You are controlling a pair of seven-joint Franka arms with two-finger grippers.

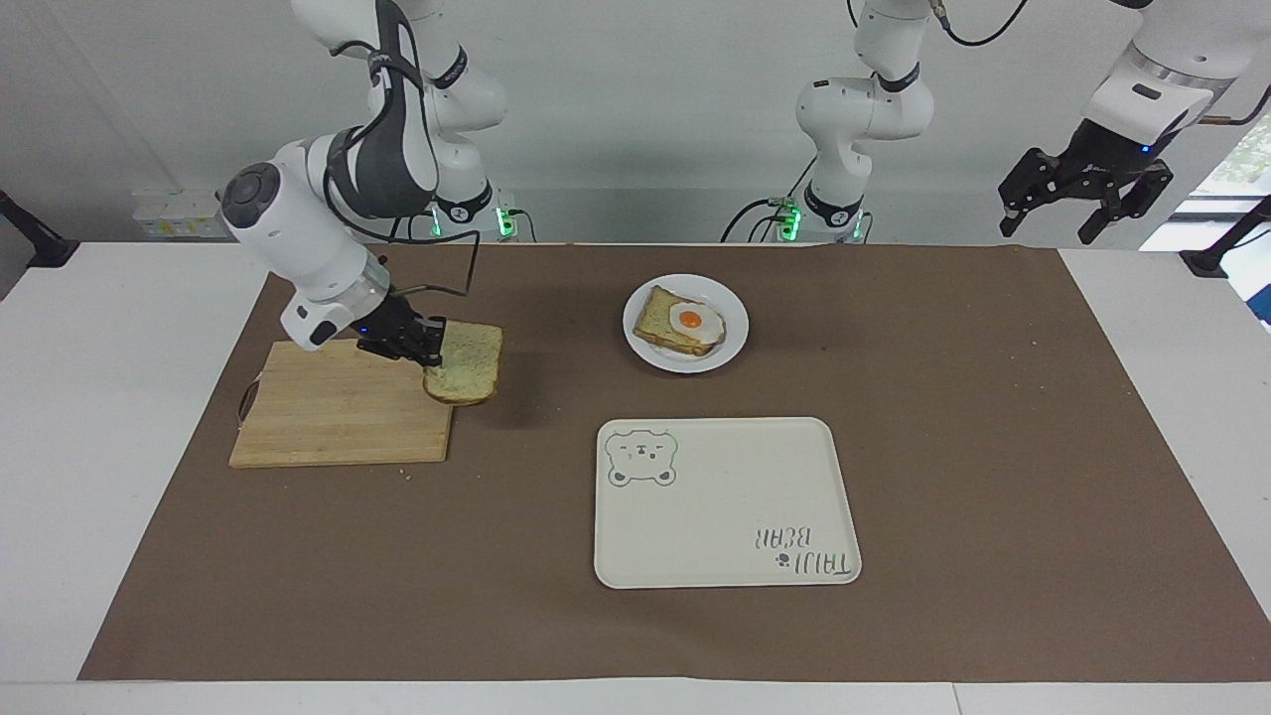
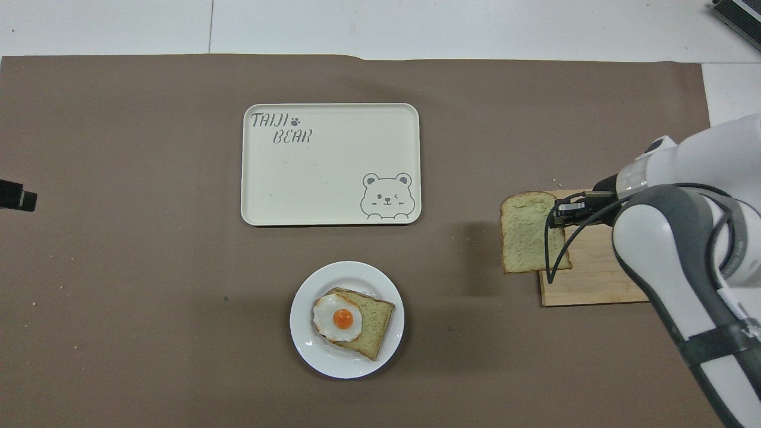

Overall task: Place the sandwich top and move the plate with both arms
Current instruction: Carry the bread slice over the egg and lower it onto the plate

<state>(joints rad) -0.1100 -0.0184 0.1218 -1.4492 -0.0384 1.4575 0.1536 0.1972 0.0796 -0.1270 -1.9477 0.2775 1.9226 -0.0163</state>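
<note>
Right tool: clamped on one edge of the sandwich top, fingers pinching the crust so the slice hangs out sideways, nearly flat; an edge grip leaves the underside free, likely so it can be laid down face to face on the other slice.
Sandwich top: in the air over the corner of the wooden board and the brown mat, on the side of the board that faces the plate. Pale yellowish, porous crumb, brown crust, squarish with one rounded end; it looks soft, so a firm pinch may dent it.
Plate: small, round, glossy white, resting on the mat nearer to the robots than the tray, about midway between the two arms. It carries a slice of bread with a fried egg on it, the yolk a smooth orange dome; the egg sits toward one side, so the top may rest slightly tilted.
Tray: cream, rectangular with rounded corners and a raised rim, printed with a bear face and lettering; apparently where the plate is to go.
Board: light wood with visible grain, flat, at the right arm's end of the surface.
Left tool: fingers apart, holding nothing, raised high over the left arm's end of the surface; this arm waits.
Step in hand: carrying the top toward the plate, not yet placed.
</note>
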